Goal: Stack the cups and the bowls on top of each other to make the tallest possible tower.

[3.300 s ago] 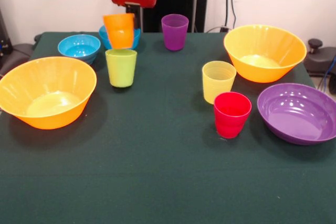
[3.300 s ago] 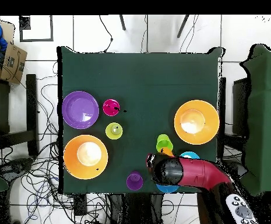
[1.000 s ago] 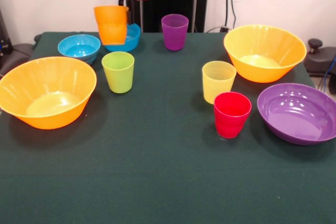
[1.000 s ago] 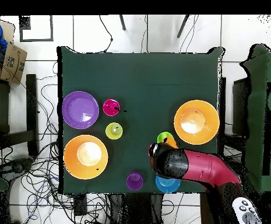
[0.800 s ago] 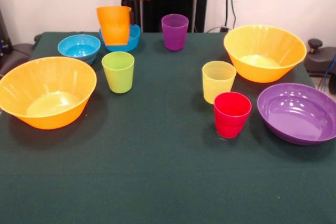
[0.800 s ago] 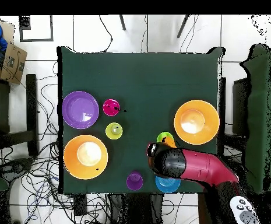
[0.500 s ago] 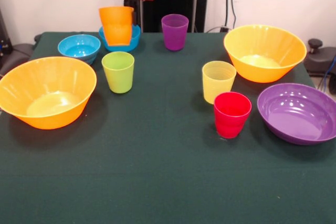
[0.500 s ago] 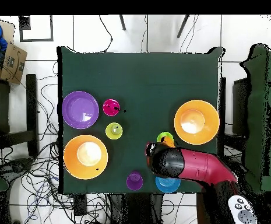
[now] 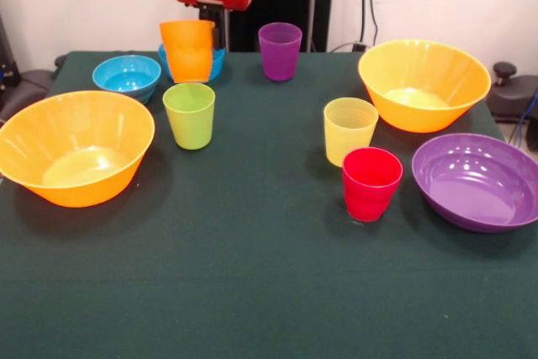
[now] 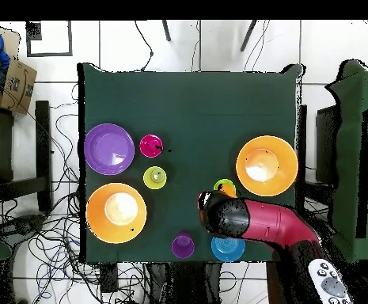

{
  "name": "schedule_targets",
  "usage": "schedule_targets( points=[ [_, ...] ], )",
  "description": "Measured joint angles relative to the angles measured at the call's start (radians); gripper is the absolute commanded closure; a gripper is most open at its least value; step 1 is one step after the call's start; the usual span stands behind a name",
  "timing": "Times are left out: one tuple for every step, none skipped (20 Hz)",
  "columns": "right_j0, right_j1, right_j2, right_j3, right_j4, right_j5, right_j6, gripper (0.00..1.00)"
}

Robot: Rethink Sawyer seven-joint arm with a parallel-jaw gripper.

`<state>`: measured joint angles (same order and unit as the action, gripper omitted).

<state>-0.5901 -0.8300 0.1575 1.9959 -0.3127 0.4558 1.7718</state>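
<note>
My gripper (image 9: 208,24) is shut on the orange cup (image 9: 188,50), which hangs upright above the table just behind the lime green cup (image 9: 189,115). The deeper blue bowl (image 9: 217,63) peeks out behind the orange cup, and the cyan bowl (image 9: 126,76) sits to its left. The purple cup (image 9: 280,50) stands at the back. The yellow cup (image 9: 350,129) and the red cup (image 9: 371,182) stand right of centre. From overhead, the arm (image 10: 246,219) covers the gripper, and only the lime cup's rim (image 10: 223,186) shows.
One large orange bowl (image 9: 74,147) sits at the left and another (image 9: 424,83) at the right rear. The wide purple bowl (image 9: 479,181) lies at the right edge. Cables trail on the floor around the table (image 10: 195,103).
The held orange cup has shifted slightly forward and a little higher, closer over the lime green cup. The lime green cup has also shifted slightly forward and now stands upright. Everything else on the table is unchanged.
</note>
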Motion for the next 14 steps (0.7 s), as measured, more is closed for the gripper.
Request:
schedule_targets(
  points=[
    [0.000,0.005,0.000,-0.004,0.000,-0.002,0.000,1.00],
    [0.000,0.010,0.000,-0.007,0.000,-0.003,0.000,1.00],
    [0.000,0.014,0.000,-0.011,0.000,-0.005,0.000,1.00],
    [0.001,0.021,0.000,-0.016,0.000,-0.007,0.000,1.00],
    [0.001,0.027,0.000,-0.019,0.000,-0.010,0.000,1.00],
    [0.002,0.032,0.000,-0.023,0.000,-0.014,0.000,1.00],
    [0.003,0.034,0.000,-0.024,0.000,-0.016,0.000,1.00],
    [0.004,0.037,0.000,-0.026,0.000,-0.019,0.000,1.00],
    [0.006,0.042,0.000,-0.029,0.000,-0.022,0.000,1.00],
    [0.007,0.047,0.000,-0.031,0.000,-0.026,0.000,1.00],
    [0.008,0.049,0.000,-0.033,0.000,-0.028,0.000,1.00],
    [0.009,0.051,0.000,-0.035,0.000,-0.031,0.000,1.00],
    [0.011,0.052,0.000,-0.038,0.000,-0.036,0.000,1.00],
    [0.012,0.051,0.000,-0.039,0.000,-0.038,0.000,1.00]
  ],
)
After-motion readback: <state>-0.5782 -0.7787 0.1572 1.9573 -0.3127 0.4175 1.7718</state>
